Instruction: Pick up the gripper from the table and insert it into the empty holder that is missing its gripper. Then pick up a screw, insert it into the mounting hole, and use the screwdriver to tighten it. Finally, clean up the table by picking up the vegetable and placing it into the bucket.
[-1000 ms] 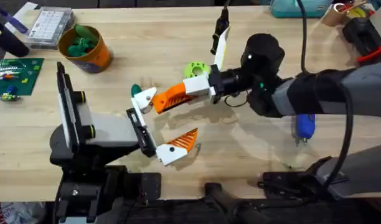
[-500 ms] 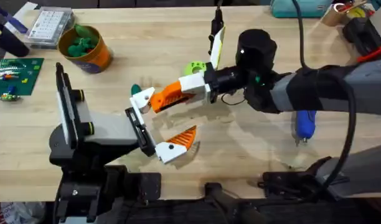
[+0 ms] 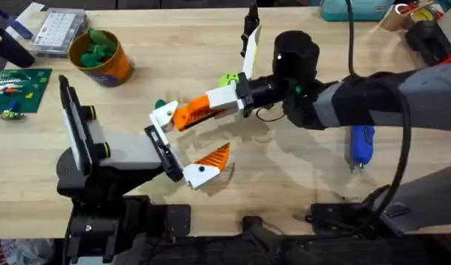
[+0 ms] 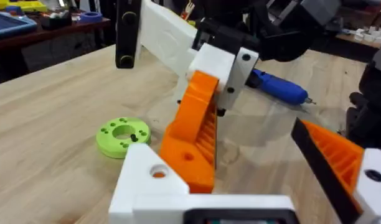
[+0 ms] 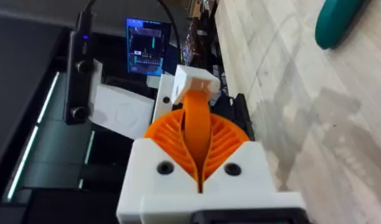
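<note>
Blue screwdriver [image 3: 359,143] beside right arm, overhead view.

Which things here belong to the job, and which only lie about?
Job: the gripper, held in the right hand; the holder; the screwdriver; the vegetable; the bucket.
Lying about: the lime ring; the clear parts box; the green circuit board.

Near the holder [image 3: 158,151] we count:
orange fingers: four
blue screwdriver [image 3: 359,143]: one
orange bucket [image 3: 102,57]: one
lime ring [image 3: 228,79]: one
</note>
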